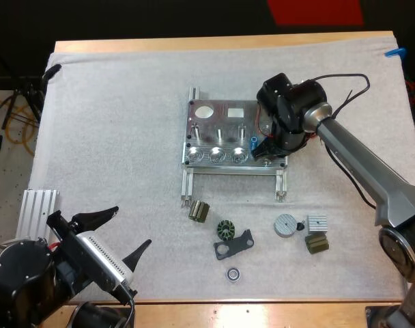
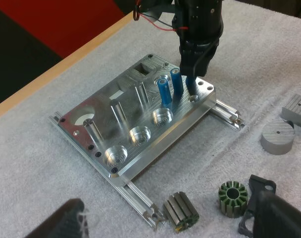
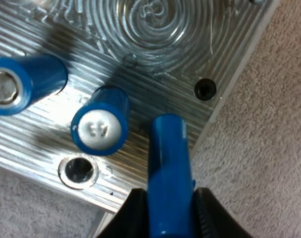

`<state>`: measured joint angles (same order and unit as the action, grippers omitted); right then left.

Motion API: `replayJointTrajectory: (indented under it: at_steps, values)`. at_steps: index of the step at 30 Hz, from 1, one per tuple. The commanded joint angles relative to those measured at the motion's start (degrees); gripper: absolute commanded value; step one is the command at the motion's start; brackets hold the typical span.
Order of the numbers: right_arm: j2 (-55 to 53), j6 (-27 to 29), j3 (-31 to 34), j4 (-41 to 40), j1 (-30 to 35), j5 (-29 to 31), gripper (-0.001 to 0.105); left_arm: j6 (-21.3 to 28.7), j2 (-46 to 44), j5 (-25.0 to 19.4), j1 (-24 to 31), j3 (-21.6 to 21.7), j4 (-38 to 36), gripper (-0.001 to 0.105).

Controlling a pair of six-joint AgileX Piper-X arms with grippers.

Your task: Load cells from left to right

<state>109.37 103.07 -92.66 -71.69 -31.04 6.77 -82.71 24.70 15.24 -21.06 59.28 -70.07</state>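
**Next cell going in, watch the tilt**

High view: the metal fixture [image 1: 214, 130] is sitting around the middle of the mat [image 1: 112, 123], and the right gripper [image 1: 267, 147] is hanging over the fixture's near right corner. The left gripper [image 1: 132, 225] is idling by the mat's near left corner, fingers spread wide on nothing. Small dark parts [image 1: 226, 229] are lying toward the mat's near edge.

Left wrist view: two standing cells [image 2: 165, 90] are poking up at the fixture's right end, just beside the right gripper. Three round pockets [image 2: 139, 135] along the near edge are sitting empty.

Right wrist view: the fingers [image 3: 133, 215] are clamping a blue cell [image 3: 169, 168] from both sides, with its tip hovering over the fixture's edge right next to the nearer standing cell.

My guess is it's lining up the insertion, though I can't tell which hole it's aiming for. To do it well, I'd be getting the cell upright and centred before lowering it. I'd also be steering clear of the neighbour, and only letting go once it's seated.
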Motion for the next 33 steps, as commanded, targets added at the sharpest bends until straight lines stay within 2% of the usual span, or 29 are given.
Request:
replayJointTrajectory:
  at_steps: [1,4,13,17,23,26,33]
  values:
    - [0.55,0.04,0.04,1.38,0.15,-1.03,0.000,-0.54,-0.27,-0.26,0.09,-0.05,0.75,0.067]
    - [0.55,-0.86,0.16,2.94,0.15,-1.03,0.000,-0.54,-0.27,-0.26,0.09,-0.05,0.75,0.067]
    - [0.55,-1.88,0.16,4.14,0.15,5.17,0.000,-0.54,-0.27,-0.26,0.09,-0.05,0.75,0.067]
    - [0.55,-3.17,0.16,4.37,0.27,5.15,0.000,-0.54,-0.27,-0.26,0.09,-0.05,0.75,0.067]
    - [0.55,-8.81,0.16,3.86,2.31,3.93,0.000,-0.54,-0.27,-0.26,0.09,-0.05,0.75,0.067]
    - [0.55,-8.99,0.16,2.67,3.45,1.11,0.000,-0.54,-0.27,-0.26,0.09,-0.05,0.75,0.067]
    - [0.55,-7.82,0.16,2.62,3.45,0.69,0.000,-0.54,-0.27,-0.26,0.09,-0.05,0.75,0.067]
